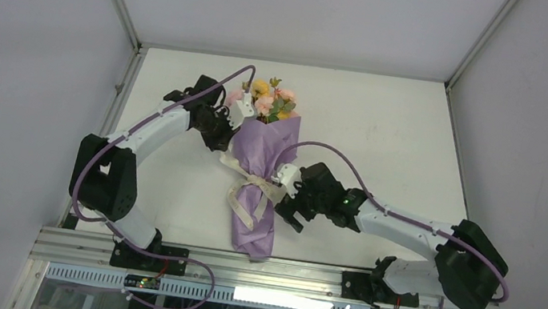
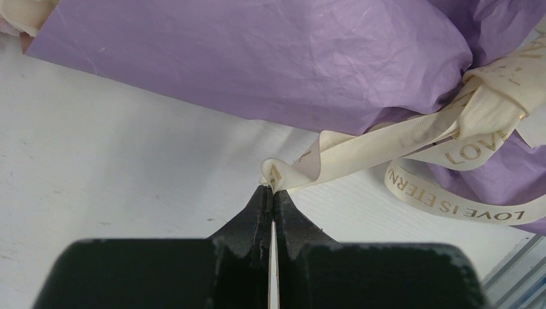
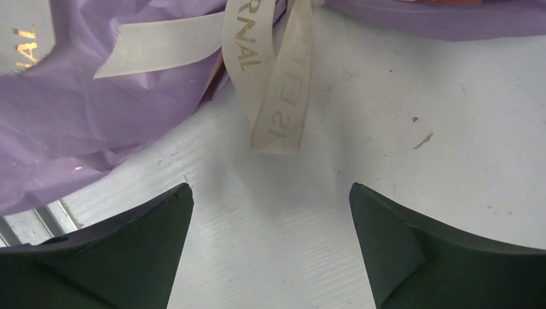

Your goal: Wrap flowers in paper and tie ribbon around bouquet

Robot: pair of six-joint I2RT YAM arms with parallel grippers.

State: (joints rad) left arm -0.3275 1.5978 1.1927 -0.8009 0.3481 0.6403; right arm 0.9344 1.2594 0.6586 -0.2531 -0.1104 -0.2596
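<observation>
The bouquet [image 1: 263, 165] lies on the white table, its flowers [image 1: 268, 101] pointing to the far side out of the lilac paper [image 1: 251, 224] cone. A cream ribbon [image 1: 250, 186] with gold lettering is knotted round its middle. My left gripper [image 1: 224, 150] is at the cone's left side, shut on one ribbon loop. In the left wrist view the ribbon [image 2: 386, 135] is pinched at the tips of the left gripper [image 2: 271, 190], below the paper [image 2: 257, 58]. My right gripper [image 1: 284, 200] stands wide open right of the knot. Loose ribbon tails [image 3: 277, 109] lie beyond the right gripper [image 3: 270, 193], untouched.
A metal rail [image 1: 270, 271] runs along the table's near edge, just below the cone's narrow end. Frame posts and grey walls enclose the table [image 1: 386, 138] at the back and sides. Purple cables loop over both arms.
</observation>
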